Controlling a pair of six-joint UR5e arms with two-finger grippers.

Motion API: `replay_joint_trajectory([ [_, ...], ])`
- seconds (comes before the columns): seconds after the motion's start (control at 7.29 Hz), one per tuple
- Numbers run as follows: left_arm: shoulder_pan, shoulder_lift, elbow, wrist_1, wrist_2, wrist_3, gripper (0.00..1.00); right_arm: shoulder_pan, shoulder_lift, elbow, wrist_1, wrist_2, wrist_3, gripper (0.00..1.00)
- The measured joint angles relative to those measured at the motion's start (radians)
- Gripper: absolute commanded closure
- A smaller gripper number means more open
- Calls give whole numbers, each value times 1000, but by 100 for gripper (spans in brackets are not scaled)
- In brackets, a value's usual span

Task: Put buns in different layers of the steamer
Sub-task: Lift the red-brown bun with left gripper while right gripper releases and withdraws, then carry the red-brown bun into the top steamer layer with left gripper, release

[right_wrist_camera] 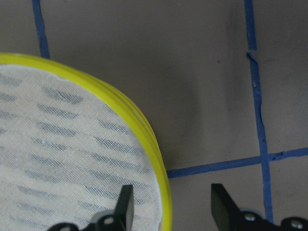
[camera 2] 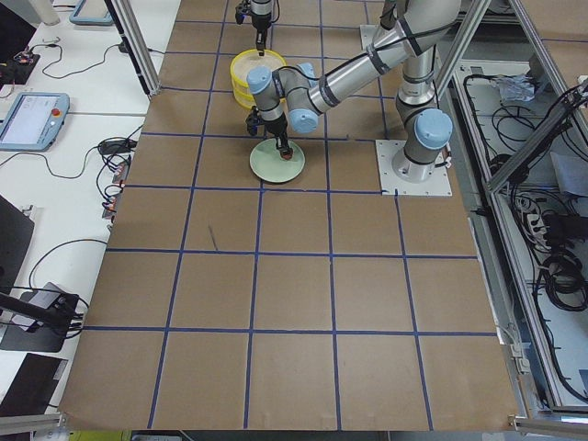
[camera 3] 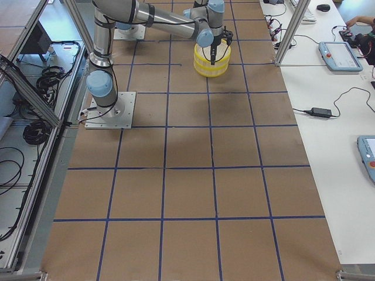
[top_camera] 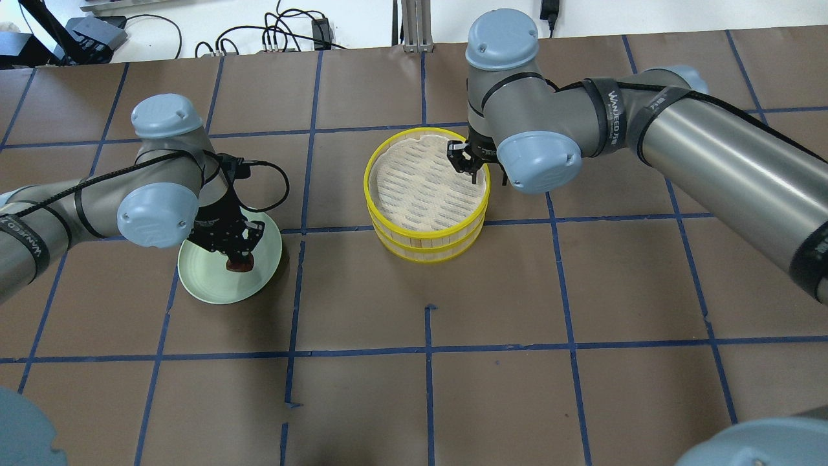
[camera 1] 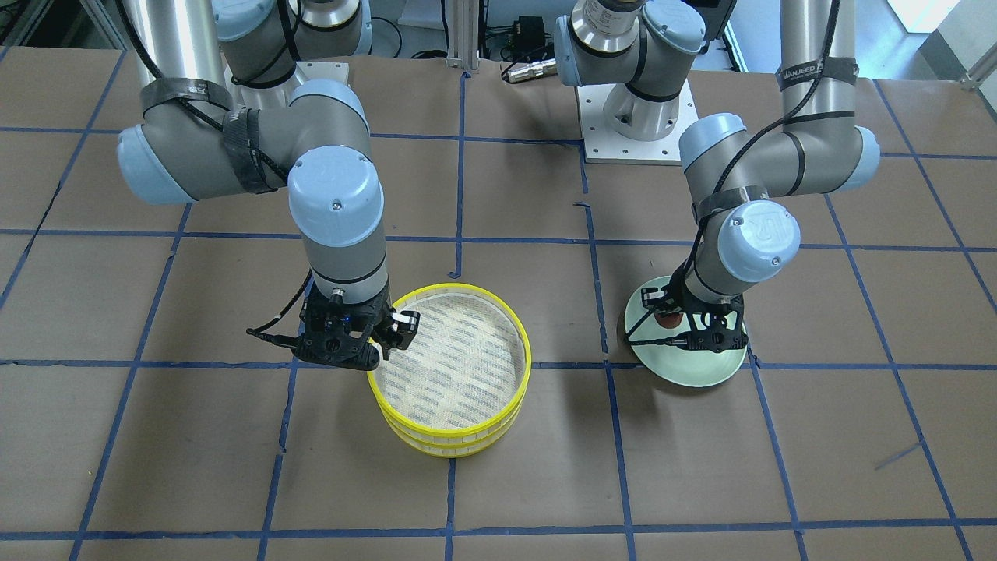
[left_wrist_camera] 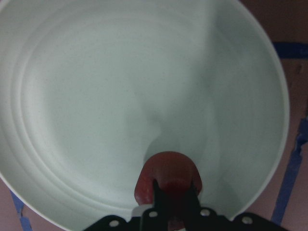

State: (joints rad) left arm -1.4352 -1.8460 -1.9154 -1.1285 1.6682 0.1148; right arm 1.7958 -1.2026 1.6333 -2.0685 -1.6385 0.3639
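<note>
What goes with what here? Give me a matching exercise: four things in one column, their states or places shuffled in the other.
1. left gripper
2. right gripper
3. top steamer tray
4. plate

A. open, fingers astride a yellow rim
B. pale green, under the reddish-brown bun
C. shut on the reddish-brown bun
D. woven bottom bare, no bun in view

Pairs: 1-C, 2-A, 3-D, 4-B.

Steamer (top_camera: 427, 244): stacked yellow-rimmed trays, woven bottom, upright mid-worktop. Glossy brown bun (top_camera: 239, 264) is held above green plate (top_camera: 207, 285), nearer the left edge.
</note>
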Motion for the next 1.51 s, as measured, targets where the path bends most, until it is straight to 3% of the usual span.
replay_joint_trajectory([
  [0.41,-38,84,182,-149,1,35,99,-135,-98,-48,83,41,-170,8],
  [0.69,-107,132,256,-225,-30,51,99,-229,-170,-96,200,78,-285,8],
  [0.96,-206,140,270,-159,-105,37,98,-242,-237,-169,366,85,-320,5],
  [1.24,-294,48,268,78,-222,-13,96,-227,-303,-173,490,75,-326,0],
  [1.37,-346,-9,270,199,-243,-74,88,-225,-314,-156,525,66,-341,0],
  [1.51,-384,-55,271,280,-251,-123,12,-225,-321,-135,536,60,-360,0],
])
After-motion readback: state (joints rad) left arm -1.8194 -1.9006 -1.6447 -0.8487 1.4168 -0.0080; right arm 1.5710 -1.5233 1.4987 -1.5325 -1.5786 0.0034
